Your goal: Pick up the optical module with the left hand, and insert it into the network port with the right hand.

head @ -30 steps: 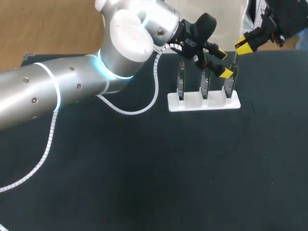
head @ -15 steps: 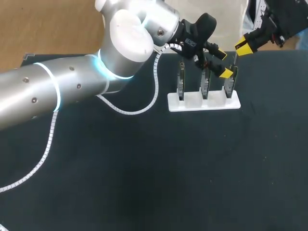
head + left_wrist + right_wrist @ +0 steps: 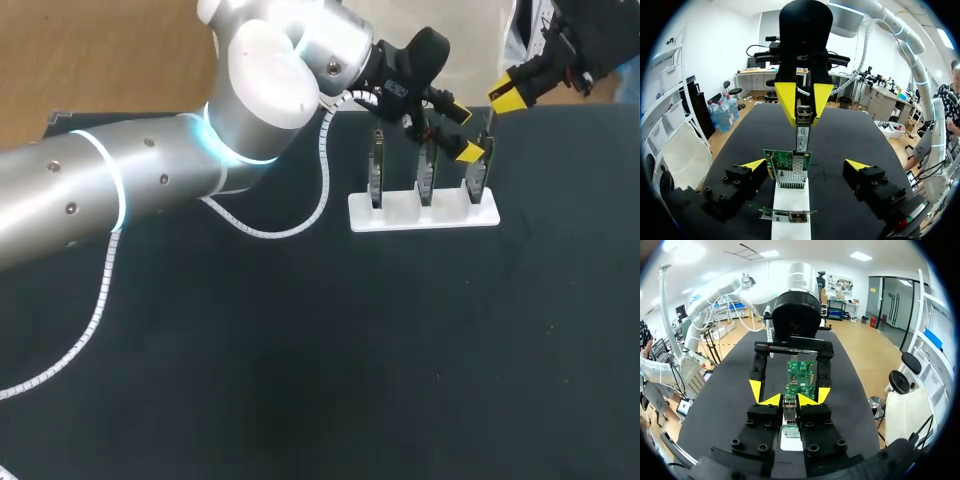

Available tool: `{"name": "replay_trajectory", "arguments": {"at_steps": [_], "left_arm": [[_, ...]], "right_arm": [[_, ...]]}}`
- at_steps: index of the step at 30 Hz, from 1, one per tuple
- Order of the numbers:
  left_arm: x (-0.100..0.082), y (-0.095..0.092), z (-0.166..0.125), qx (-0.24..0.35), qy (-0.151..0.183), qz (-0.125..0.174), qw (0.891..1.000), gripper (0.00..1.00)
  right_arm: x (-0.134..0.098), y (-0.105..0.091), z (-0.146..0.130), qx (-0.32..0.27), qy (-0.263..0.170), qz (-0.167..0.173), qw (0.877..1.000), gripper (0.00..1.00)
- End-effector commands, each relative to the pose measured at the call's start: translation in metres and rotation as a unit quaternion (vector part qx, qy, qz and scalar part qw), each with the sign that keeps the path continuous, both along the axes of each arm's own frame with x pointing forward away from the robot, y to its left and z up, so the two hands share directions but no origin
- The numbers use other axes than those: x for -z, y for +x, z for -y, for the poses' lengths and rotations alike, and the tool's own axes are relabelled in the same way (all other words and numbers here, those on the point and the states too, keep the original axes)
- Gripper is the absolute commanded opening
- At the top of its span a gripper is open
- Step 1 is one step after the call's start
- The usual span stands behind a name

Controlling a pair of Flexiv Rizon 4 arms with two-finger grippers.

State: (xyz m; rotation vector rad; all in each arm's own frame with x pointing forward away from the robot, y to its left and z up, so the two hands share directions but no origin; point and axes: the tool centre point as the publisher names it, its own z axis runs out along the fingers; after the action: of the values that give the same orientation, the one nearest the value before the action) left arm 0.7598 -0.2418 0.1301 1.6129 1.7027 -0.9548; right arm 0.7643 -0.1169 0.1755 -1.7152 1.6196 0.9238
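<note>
My right gripper (image 3: 804, 102) is shut on the optical module (image 3: 802, 135), a slim metal bar with a white label, and holds it upright. The module's lower end meets the port at the upper edge of the end network card (image 3: 787, 162). My left gripper (image 3: 806, 165) stands open, one yellow tip on each side of that card, touching nothing. In the head view the left gripper (image 3: 463, 131) sits at the rightmost card (image 3: 477, 178), and the right gripper (image 3: 505, 98) hangs just above it. In the right wrist view the module (image 3: 789, 409) shows between my right gripper's (image 3: 790, 400) fingers.
A white stand (image 3: 423, 212) at the back of the black table holds three green network cards upright in a row. My left arm (image 3: 150, 180) lies across the table's left half, with a white cable (image 3: 100, 300) trailing from it.
</note>
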Motion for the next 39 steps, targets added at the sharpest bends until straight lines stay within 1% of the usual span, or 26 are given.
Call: {"name": "replay_trajectory", "arguments": {"at_steps": [1, 20, 30, 39], "left_arm": [[-0.0012, 0.0016, 0.0011, 0.0, 0.004, -0.002, 1.0, 1.0], [-0.0012, 0.0016, 0.0011, 0.0, 0.004, -0.002, 1.0, 1.0], [-0.0012, 0.0016, 0.0011, 0.0, 0.004, -0.002, 1.0, 1.0], [-0.0012, 0.0016, 0.0011, 0.0, 0.004, -0.002, 1.0, 1.0]], "right_arm": [[0.0016, 0.0021, 0.0005, -0.004, 0.0, -0.002, 1.0, 0.0], [0.0084, 0.0059, -0.0004, -0.003, -0.002, -0.01, 1.0, 0.0], [0.0017, 0.0072, -0.0011, -0.004, 0.003, -0.002, 1.0, 0.0], [0.0075, 0.0086, -0.0016, -0.006, -0.004, -0.009, 1.0, 0.0]]}}
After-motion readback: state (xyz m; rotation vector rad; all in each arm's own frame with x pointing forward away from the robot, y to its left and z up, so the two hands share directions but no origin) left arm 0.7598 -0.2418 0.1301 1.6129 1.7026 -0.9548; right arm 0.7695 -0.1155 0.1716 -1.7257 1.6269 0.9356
